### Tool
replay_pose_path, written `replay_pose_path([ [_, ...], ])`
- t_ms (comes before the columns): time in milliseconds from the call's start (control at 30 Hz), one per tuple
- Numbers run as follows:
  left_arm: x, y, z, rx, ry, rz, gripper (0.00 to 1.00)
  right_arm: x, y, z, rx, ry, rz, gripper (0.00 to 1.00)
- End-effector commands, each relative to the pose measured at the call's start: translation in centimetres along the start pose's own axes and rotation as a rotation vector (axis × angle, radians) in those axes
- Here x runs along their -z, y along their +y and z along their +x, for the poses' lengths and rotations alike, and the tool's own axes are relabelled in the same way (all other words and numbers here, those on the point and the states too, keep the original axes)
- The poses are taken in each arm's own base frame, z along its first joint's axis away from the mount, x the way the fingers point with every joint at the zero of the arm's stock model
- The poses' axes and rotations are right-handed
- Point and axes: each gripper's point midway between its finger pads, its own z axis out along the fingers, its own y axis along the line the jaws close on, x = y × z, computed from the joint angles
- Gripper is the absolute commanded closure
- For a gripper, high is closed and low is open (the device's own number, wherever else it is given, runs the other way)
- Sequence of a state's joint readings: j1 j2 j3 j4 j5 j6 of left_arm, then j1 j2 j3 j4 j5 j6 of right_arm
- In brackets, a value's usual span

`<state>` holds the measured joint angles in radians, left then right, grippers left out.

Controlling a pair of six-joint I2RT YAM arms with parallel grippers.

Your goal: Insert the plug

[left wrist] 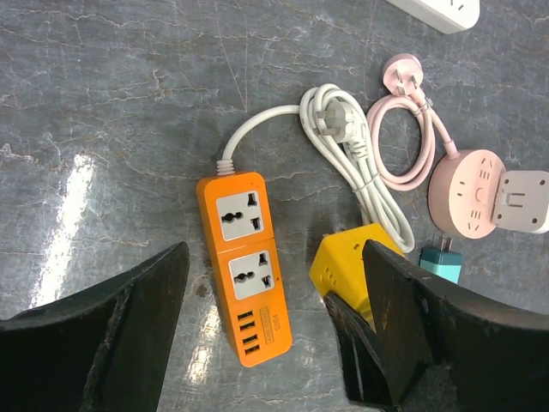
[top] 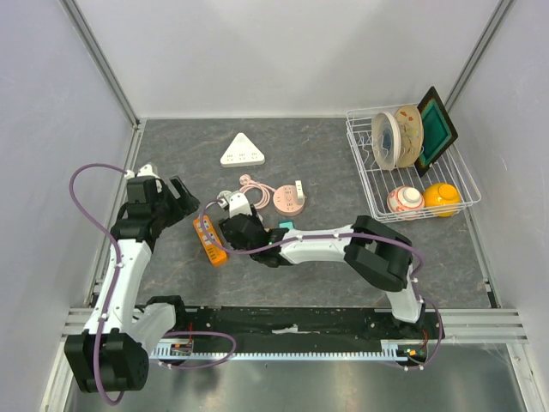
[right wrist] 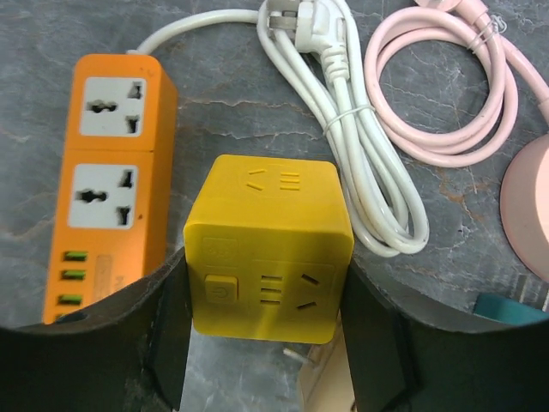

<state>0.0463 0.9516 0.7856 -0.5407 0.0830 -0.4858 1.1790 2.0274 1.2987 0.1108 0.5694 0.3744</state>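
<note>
My right gripper (right wrist: 266, 287) is shut on a yellow cube plug adapter (right wrist: 270, 249) and holds it just above the table, with a metal prong showing beneath it. The orange power strip (right wrist: 107, 189) lies right beside it on the left, its two universal sockets facing up. In the top view my right gripper (top: 235, 230) covers the cube next to the orange strip (top: 210, 241). My left gripper (left wrist: 273, 283) is open above the orange strip (left wrist: 244, 257), and the yellow cube (left wrist: 347, 262) shows by its right finger. In the top view my left gripper (top: 182, 200) sits left of the strip.
The strip's white cable and plug (left wrist: 343, 137) lie coiled behind it. A pink round power strip (left wrist: 470, 193) carries a white adapter (left wrist: 523, 202). A teal plug (left wrist: 441, 262) lies beside it. A white triangular strip (top: 243, 152) is farther back, and a dish rack (top: 412, 167) stands at right.
</note>
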Motion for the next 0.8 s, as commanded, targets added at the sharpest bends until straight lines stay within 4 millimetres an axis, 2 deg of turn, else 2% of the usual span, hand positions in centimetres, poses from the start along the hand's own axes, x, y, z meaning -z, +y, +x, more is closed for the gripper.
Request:
replay_pose_path([
  [0,0.4,-1.0,-0.9,-0.056,-0.049,0.069,0.12,4.8,0.4,-9.5,-0.145,-0.107,-0.116,1.00],
  [33,0.5,-1.3,-0.9,-0.058,-0.051,0.081,0.12,5.0,-0.6,-10.1,-0.167,-0.102,-0.126,1.00],
  [100,0.5,-1.7,-0.6,-0.065,-0.043,0.111,0.12,6.6,-1.0,-11.3,-0.220,-0.073,-0.205,1.00],
  [133,0.6,-1.9,-0.6,-0.069,-0.043,0.126,0.11,6.3,-2.6,-11.9,-0.252,-0.059,-0.204,1.00],
  [167,0.7,-2.5,-0.6,-0.074,-0.040,0.158,0.12,7.0,-3.3,-12.7,-0.281,-0.057,-0.225,1.00],
  [200,0.8,-2.8,-0.5,-0.084,-0.040,0.180,0.12,7.5,-3.2,-12.1,-0.296,0.001,-0.279,1.00],
  [233,0.9,-3.2,-0.5,-0.092,-0.040,0.198,0.12,7.4,-4.7,-12.4,-0.339,0.014,-0.270,1.00],
  [267,1.1,-3.8,-0.3,-0.101,-0.032,0.239,0.12,8.3,-5.3,-13.1,-0.362,0.015,-0.290,1.00],
  [300,1.0,-4.1,0.0,-0.114,-0.024,0.264,0.11,8.8,-5.6,-12.7,-0.368,0.053,-0.307,1.00],
  [367,1.2,-5.1,0.7,-0.126,0.000,0.332,0.11,9.5,-7.8,-13.7,-0.410,0.055,-0.293,1.00],
  [400,1.2,-5.6,0.9,-0.126,0.004,0.357,0.11,10.2,-7.7,-13.4,-0.416,0.092,-0.332,1.00],
  [433,1.0,-5.8,1.2,-0.121,0.022,0.371,0.11,10.3,-8.8,-13.6,-0.436,0.096,-0.329,1.00],
  [500,1.1,-6.5,1.7,-0.109,0.056,0.406,0.11,11.3,-9.6,-14.1,-0.474,0.098,-0.354,1.00],
  [633,1.0,-7.7,3.3,-0.110,0.117,0.436,0.11,12.5,-11.5,-14.1,-0.530,0.127,-0.418,1.00],
  [767,0.3,-7.5,4.8,-0.095,0.158,0.367,0.11,13.7,-12.5,-14.3,-0.545,0.136,-0.489,1.00],
])
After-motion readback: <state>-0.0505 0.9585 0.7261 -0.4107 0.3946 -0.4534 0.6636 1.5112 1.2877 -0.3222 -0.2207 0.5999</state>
